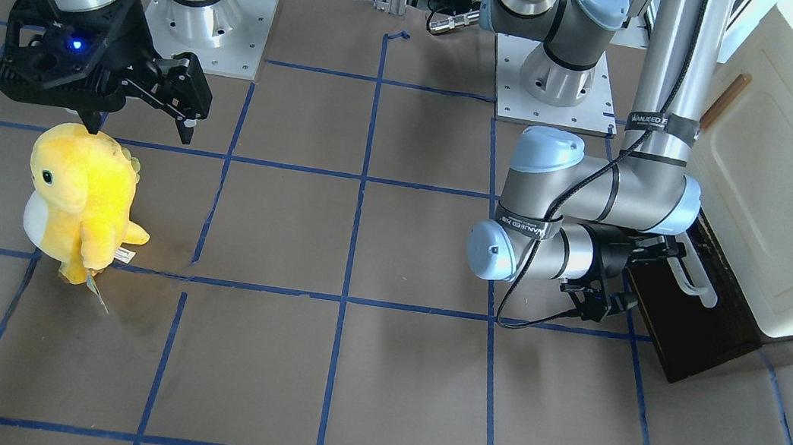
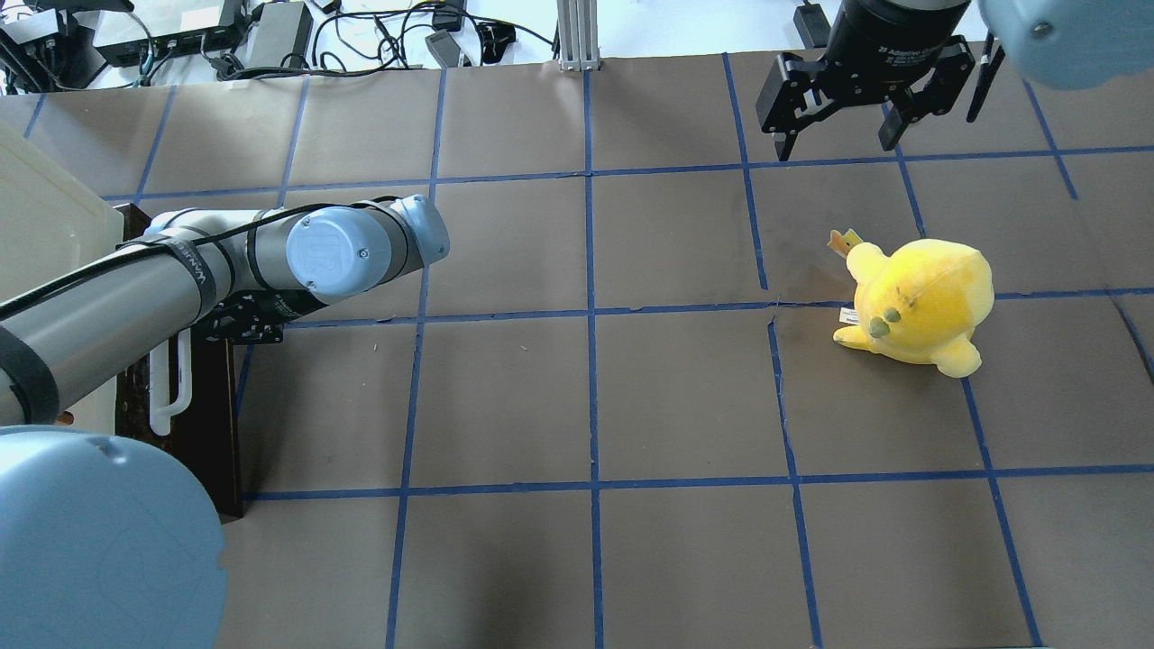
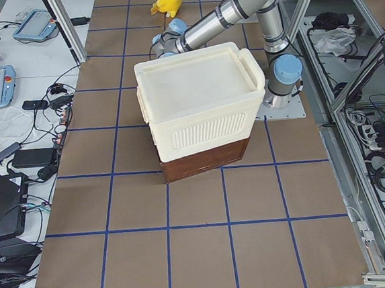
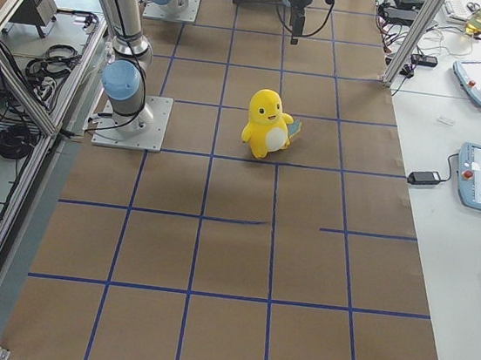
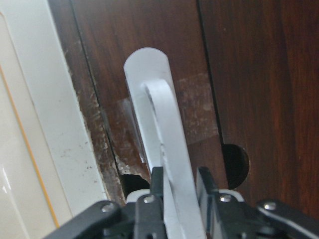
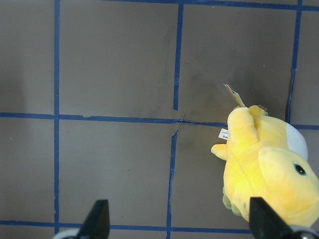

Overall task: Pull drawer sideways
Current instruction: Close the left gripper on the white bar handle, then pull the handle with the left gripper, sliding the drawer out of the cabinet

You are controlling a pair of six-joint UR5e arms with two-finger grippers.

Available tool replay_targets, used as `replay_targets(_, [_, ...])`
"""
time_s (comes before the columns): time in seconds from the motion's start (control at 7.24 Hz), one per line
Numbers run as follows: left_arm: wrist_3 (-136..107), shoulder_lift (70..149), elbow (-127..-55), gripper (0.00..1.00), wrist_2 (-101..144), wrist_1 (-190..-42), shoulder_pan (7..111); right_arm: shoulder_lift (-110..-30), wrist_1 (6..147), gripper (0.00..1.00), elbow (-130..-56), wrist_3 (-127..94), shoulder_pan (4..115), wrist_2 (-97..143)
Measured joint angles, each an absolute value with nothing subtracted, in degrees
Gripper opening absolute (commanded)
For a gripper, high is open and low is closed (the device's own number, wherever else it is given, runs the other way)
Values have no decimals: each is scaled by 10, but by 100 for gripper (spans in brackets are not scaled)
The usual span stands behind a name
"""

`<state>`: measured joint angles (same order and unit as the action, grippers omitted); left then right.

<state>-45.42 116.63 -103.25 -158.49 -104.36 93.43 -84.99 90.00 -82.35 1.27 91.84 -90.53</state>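
The dark brown drawer (image 1: 692, 334) sits under the cream cabinet (image 1: 791, 190), and its front stands out from under the cabinet. It also shows in the overhead view (image 2: 212, 424) and the exterior left view (image 3: 204, 160). My left gripper (image 1: 656, 260) is shut on the drawer's white bar handle (image 1: 698, 285). In the left wrist view both fingers clamp the handle (image 5: 164, 124) against the dark wood (image 5: 249, 74). My right gripper (image 2: 834, 149) hangs open and empty above the table, far from the drawer.
A yellow plush toy (image 1: 81, 200) stands on the brown table just below my right gripper (image 1: 140, 130). It shows in the right wrist view (image 6: 264, 169) too. Blue tape lines grid the table (image 2: 595, 388).
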Motion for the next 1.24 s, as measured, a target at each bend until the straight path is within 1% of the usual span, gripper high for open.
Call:
replay_targets(0.28, [-454, 1166, -1032, 19, -1585, -1043, 934, -850, 900, 100, -824, 12, 918, -905])
replay_targets(0.97, [-447, 1173, -1030, 19, -1584, -1035, 936, -850, 900, 100, -824, 12, 918, -905])
replay_targets(1.11, [-444, 1174, -1029, 16, -1584, -1033, 937, -850, 900, 100, -824, 12, 918, -905])
replay_targets(1.24, [-440, 1174, -1026, 16, -1582, -1031, 939, -850, 900, 100, -824, 12, 918, -905])
